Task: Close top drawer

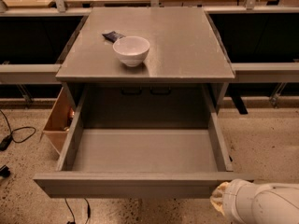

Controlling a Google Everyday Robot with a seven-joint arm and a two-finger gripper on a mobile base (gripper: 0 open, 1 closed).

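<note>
The top drawer (140, 157) is pulled far out, its front panel's right end lying just left of the gripper (219, 200); whether the gripper is open or shut, and whether anything is held, cannot be told. A white bowl (131, 50) is set on the cabinet top (187, 45), well beyond the gripper.

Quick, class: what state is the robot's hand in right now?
The hand: cannot be told. It sits low on the right, by the right end of the open top drawer's front panel.
</note>
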